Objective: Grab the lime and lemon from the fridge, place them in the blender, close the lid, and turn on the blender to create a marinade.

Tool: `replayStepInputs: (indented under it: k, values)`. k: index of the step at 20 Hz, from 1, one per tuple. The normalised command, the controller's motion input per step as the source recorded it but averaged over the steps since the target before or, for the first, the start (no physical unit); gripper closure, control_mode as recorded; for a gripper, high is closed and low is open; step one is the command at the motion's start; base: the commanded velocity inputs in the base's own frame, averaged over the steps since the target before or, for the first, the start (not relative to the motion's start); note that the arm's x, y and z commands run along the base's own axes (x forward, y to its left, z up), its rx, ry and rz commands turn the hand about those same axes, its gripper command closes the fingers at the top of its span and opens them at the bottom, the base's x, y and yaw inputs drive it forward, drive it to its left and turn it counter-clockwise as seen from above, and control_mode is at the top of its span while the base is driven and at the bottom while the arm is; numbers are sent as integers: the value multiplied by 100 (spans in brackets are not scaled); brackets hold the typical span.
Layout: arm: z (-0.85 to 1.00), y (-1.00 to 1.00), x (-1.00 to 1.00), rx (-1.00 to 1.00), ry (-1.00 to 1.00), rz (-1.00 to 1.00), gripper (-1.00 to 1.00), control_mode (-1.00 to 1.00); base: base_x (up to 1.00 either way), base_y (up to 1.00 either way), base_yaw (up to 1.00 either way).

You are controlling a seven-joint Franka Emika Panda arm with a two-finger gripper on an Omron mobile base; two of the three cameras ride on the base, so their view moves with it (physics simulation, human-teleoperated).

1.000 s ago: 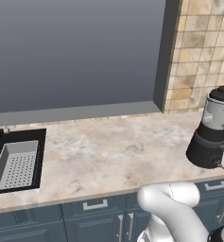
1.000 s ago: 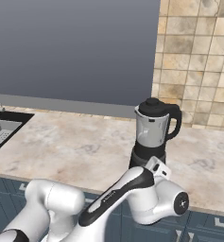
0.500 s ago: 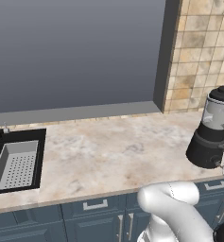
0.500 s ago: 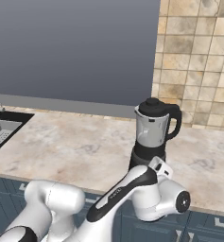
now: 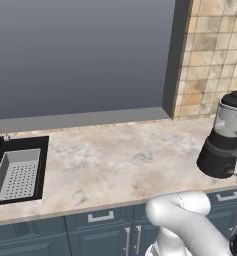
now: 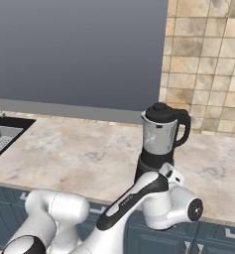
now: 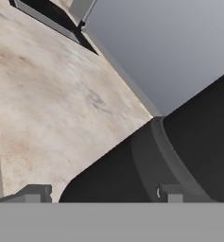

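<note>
Hand view: the gripper [image 7: 101,193] is open at the front of the blender's [image 7: 179,156] black base, not astride it; whether it touches the base cannot be told. The lid [image 6: 160,107] is seated on the jar, so the switching-on is judged the step left. The blender [image 5: 224,140] stands on the counter, below the tiled wall [image 6: 208,59]; bare counter lies leftward to the sink [image 5: 15,170].

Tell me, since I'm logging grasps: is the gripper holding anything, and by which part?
No, nothing. The gripper sits at the black tapered blender base, both fingertips at its front, but contact isn't visible.
</note>
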Motion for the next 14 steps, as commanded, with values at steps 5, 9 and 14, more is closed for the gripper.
replayStepInputs:
  k: [5,9,14]
  values:
    - [-19,-7,10,0,0,0,-100,-100,0,0,0]
    - [-13,-3,6,0,0,0,-100,-100,0,0,0]
    - [-3,-2,-8,0,-1,0,-100,-100,0,0,0]
